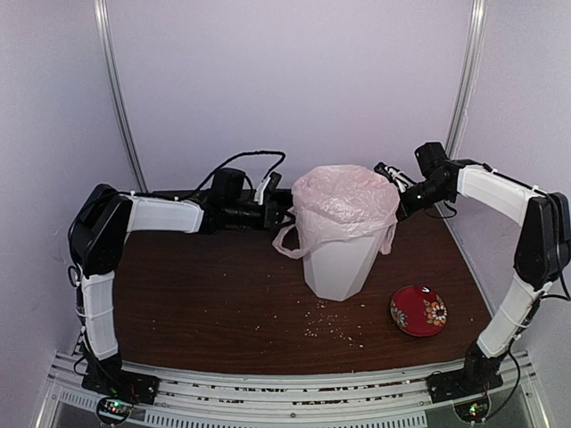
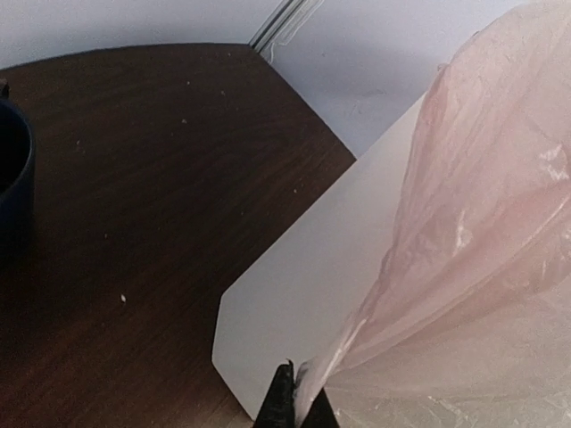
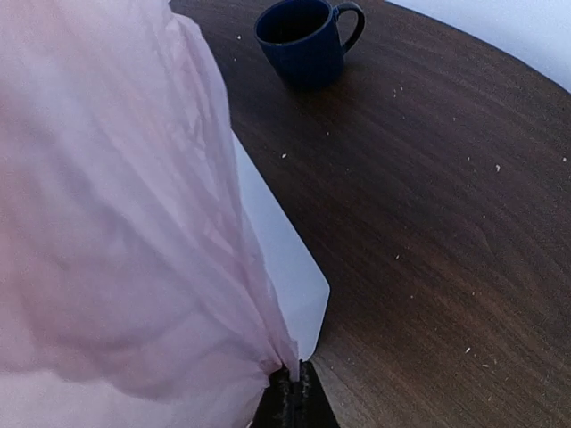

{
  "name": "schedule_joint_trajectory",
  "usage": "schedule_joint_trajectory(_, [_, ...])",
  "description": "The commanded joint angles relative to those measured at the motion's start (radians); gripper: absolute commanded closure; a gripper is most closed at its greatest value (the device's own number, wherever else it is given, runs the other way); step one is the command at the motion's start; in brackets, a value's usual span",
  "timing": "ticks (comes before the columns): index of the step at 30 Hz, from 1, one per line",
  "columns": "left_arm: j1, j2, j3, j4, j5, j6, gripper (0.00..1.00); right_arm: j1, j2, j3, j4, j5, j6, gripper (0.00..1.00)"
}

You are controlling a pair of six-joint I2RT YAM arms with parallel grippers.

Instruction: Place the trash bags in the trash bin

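Item: pink trash bag (image 1: 346, 201) — thin, light, slippery film, prob. tears easily, draped over mouth of white trash bin (image 1: 337, 267) mid-table (image 1: 196, 294); left gripper (image 2: 294, 406) & right gripper (image 3: 290, 397) both clamped on opp. rim edges — best hold pts.

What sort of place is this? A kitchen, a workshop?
Probably a robot test booth: plain white walls close in a dark table, a left arm and a right arm are bolted to a metal rail at its near edge, and the white bin with its pink bag looks staged.
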Motion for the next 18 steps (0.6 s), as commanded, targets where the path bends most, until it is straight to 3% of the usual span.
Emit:
schedule_joint_trajectory(1, [0.005,-0.076,-0.082,-0.022,-0.077,0.016,1.00,-0.005,-0.062,-0.056,-0.028,0.032,0.015,0.99])
schedule_joint_trajectory(4, [0.005,-0.109,-0.143,0.007,-0.106,0.025,1.00,-0.012,-0.085,-0.081,-0.011,0.040,0.022,0.94])
schedule_joint_trajectory(7, [0.006,-0.226,-0.238,0.115,-0.149,0.027,0.73,-0.025,-0.145,-0.099,0.012,0.027,0.026,0.83])
schedule_joint_trajectory(11, [0.005,-0.450,-0.365,0.129,-0.350,0.100,0.55,-0.071,-0.277,-0.121,0.039,0.097,0.042,0.65])
schedule_joint_trajectory(14, [-0.005,-0.613,-0.482,0.121,-0.472,0.187,0.51,-0.127,-0.393,-0.159,0.029,0.153,-0.008,0.57])
schedule_joint_trajectory(18, [-0.089,-0.730,-0.585,0.084,-0.555,0.373,0.49,-0.156,-0.508,-0.264,-0.008,0.188,-0.130,0.55])
